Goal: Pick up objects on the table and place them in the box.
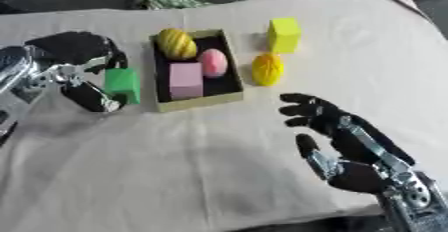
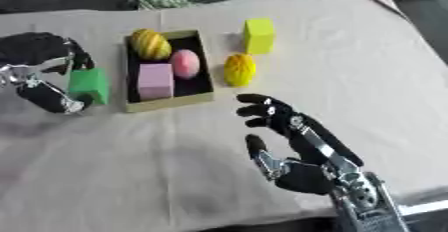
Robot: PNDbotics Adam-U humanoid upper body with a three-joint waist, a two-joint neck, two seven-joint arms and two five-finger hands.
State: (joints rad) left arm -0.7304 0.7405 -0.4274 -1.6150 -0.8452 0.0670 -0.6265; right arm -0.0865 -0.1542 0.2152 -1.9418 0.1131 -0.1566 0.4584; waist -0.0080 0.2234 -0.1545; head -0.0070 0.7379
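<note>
The left hand (image 1: 74, 71) is curled round the green block (image 1: 122, 84), just beside the box (image 1: 198, 101). The block looks light and hard, maybe foam; flat sides grip best. The right hand (image 1: 337, 136) is open.

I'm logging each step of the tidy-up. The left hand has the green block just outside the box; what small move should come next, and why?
Probably carry the green block rightward over the box wall: the left hand grips it beside the box, and free space seems left near the front.
</note>
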